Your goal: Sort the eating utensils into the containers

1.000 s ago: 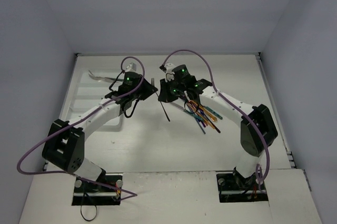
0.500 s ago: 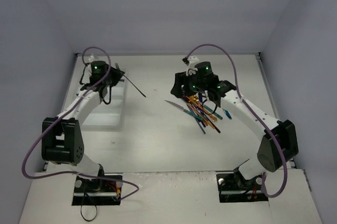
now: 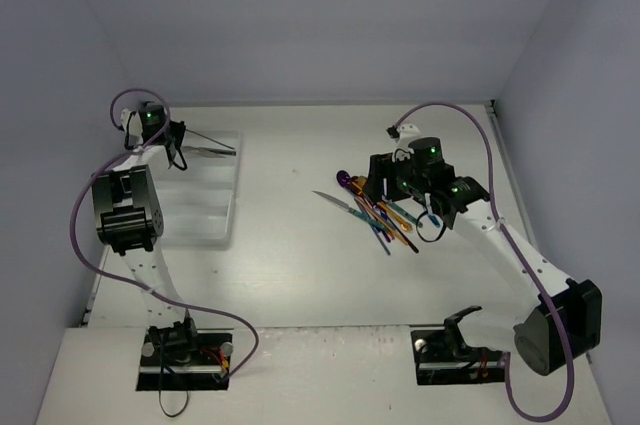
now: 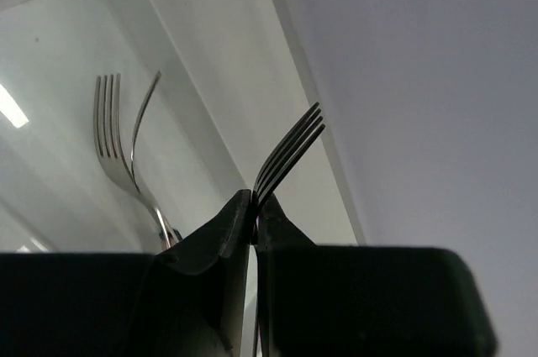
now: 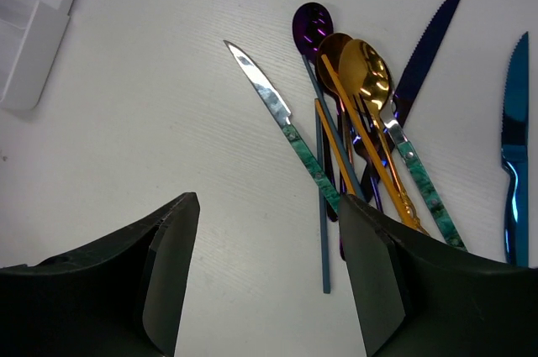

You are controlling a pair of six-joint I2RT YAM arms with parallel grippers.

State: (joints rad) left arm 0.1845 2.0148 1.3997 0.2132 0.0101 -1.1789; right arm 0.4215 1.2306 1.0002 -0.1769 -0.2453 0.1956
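Your left pincer (image 4: 254,206) is clamped on a dark fork (image 4: 290,149) over the tray (image 3: 200,217), where a silver fork (image 4: 113,134) lies; dropped tilted, it could bridge a divider. Your right pincer (image 5: 267,206) hangs apart above the heaped utensils (image 5: 370,113) on the worktop (image 5: 126,122): crossed handles invite a double pick.

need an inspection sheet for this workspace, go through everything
surface: white table, small dark specks
job's things: white tray at left with a silver fork lying in it; pile of coloured knives and spoons loose on the table at centre right
clutter: nothing seen
grippers: left gripper shut on a dark fork above the tray; right gripper open over the pile, holding nothing
cables: purple cables loop over both arms
surroundings: plain pale walls
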